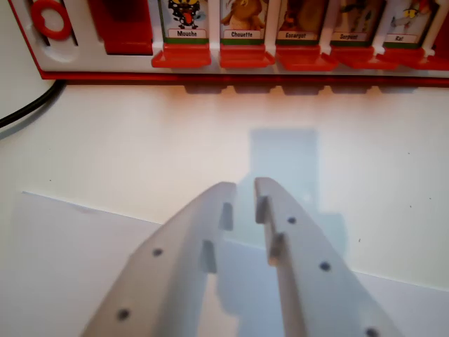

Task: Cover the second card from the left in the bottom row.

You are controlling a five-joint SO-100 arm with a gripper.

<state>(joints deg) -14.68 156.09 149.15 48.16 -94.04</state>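
Jaws at the frame's bottom centre, slightly parted and empty, aim toward the Chouette card (pixel 242 21) on the red board (pixel 126 28) above the desk (pixel 105 140).

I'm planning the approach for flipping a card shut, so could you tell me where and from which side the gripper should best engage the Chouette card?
Probably best at the red tab under the Chouette card, approached from the table side in front of the board. The tab juts toward the camera like a lip, offering an edge. The gripper, jaws slightly apart and empty, already sits roughly in line below it.
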